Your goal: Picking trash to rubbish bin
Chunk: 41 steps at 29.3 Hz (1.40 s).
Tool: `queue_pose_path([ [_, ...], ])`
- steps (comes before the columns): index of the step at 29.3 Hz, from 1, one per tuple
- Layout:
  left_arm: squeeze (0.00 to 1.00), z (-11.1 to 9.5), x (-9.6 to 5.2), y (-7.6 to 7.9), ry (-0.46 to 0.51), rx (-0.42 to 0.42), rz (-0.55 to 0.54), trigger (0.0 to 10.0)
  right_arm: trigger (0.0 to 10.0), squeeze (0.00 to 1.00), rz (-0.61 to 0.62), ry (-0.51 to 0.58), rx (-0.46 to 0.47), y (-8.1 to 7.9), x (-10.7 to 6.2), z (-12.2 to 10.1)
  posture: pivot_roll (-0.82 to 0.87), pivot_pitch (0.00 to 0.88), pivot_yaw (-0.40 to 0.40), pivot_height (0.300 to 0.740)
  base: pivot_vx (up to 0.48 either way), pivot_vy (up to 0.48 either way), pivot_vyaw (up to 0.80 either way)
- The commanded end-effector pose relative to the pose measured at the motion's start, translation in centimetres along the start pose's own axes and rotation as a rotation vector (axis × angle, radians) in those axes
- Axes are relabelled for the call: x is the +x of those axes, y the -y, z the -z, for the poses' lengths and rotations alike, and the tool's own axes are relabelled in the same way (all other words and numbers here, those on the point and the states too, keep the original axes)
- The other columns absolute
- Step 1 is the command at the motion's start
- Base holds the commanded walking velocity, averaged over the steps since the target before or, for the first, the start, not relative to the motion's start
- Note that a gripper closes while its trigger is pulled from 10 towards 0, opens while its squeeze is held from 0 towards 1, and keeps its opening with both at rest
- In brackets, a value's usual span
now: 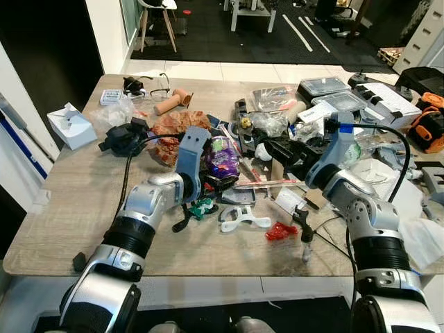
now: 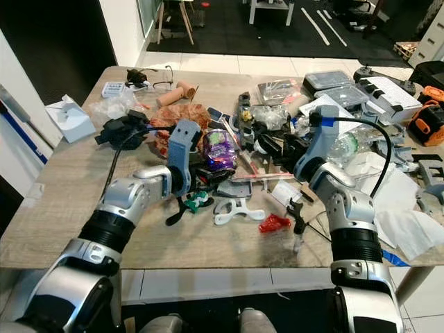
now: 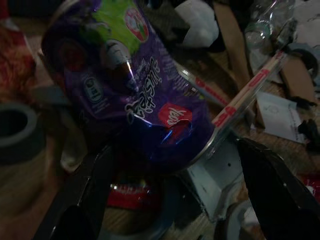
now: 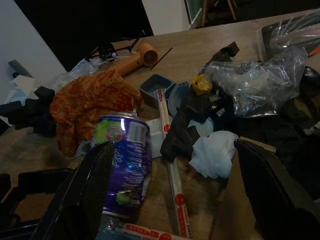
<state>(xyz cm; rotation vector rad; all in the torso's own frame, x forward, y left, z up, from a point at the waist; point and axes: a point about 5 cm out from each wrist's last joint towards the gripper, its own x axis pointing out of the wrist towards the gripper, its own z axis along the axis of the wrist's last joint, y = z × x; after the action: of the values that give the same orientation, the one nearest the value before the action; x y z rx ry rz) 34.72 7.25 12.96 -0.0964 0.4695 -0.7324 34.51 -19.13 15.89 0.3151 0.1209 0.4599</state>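
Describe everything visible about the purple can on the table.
The purple can is a shiny, dented metal drink can with green and white label patches and a red mark. It lies tilted among the clutter mid-table, beside orange crumpled wrapping. The left gripper sits just short of it, jaws open and not touching.

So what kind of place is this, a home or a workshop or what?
Probably a workshop or lab space rather than a tidy home: a wooden table heaped with clutter, including a purple can, clear plastic cases and an orange-and-black tool, with dark flooring marked by white lines beyond.
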Motion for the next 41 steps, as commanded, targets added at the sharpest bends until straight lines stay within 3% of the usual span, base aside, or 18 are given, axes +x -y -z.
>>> queue_pose_path([
  [1, 0.00, -0.2, 0.4, 0.5, -0.003, 0.006, 0.024, 10.0, 10.0, 0.00, -0.002, 0.000, -0.012, 0.0, -0.1, -0.4, -0.06, 0.000, -0.030, 0.740, 0.000, 0.000, 0.00],
  [7, 0.00, -0.8, 0.5, 0.5, 0.031, -0.113, 0.049, 10.0, 10.0, 0.00, -0.005, -0.001, -0.012, -0.1, -0.1, -0.5, -0.06, 0.000, -0.030, 0.740, 0.000, 0.000, 0.00],
  [9, 0.00, -1.8, 0.9, 0.3, 0.070, -0.147, 0.032, 10.0, 10.0, 0.00, -0.009, -0.001, -0.013, -0.2, -0.1, -0.4, -0.07, 0.000, -0.022, 0.740, 0.000, 0.000, 0.00],
  [18, 0.00, -3.1, 0.9, 0.2, 0.101, -0.084, 0.026, 10.0, 10.0, 0.00, -0.009, 0.002, -0.011, -0.3, -0.2, -0.5, -0.08, 0.000, -0.017, 0.740, 0.000, 0.000, 0.00],
  [21, 0.00, -3.8, 0.8, 0.0, 0.119, 0.050, -0.017, 10.0, 10.0, 0.00, -0.012, 0.003, -0.011, -0.3, -0.1, -0.5, -0.08, 0.000, -0.018, 0.740, 0.000, 0.000, 0.00],
  [25, 0.00, -3.2, 1.5, 0.4, 0.086, 0.109, -0.025, 10.0, 10.0, 0.00, -0.012, 0.005, -0.012, -0.4, -0.2, -0.6, -0.09, 0.000, -0.013, 0.740, 0.000, 0.000, 0.00],
  [34, 0.00, -1.7, 2.5, 0.4, -0.030, 0.073, -0.046, 10.0, 10.0, 0.00, -0.012, 0.007, -0.013, -0.4, -0.2, -0.6, -0.08, 0.000, -0.009, 0.740, 0.000, 0.000, 0.00],
  [41, 0.00, -1.7, 3.2, 1.3, -0.045, 0.092, -0.019, 10.0, 10.0, 0.00, -0.014, 0.007, -0.013, -0.4, -0.2, -0.6, -0.09, 0.000, -0.005, 0.740, 0.000, 0.000, 0.00],
])
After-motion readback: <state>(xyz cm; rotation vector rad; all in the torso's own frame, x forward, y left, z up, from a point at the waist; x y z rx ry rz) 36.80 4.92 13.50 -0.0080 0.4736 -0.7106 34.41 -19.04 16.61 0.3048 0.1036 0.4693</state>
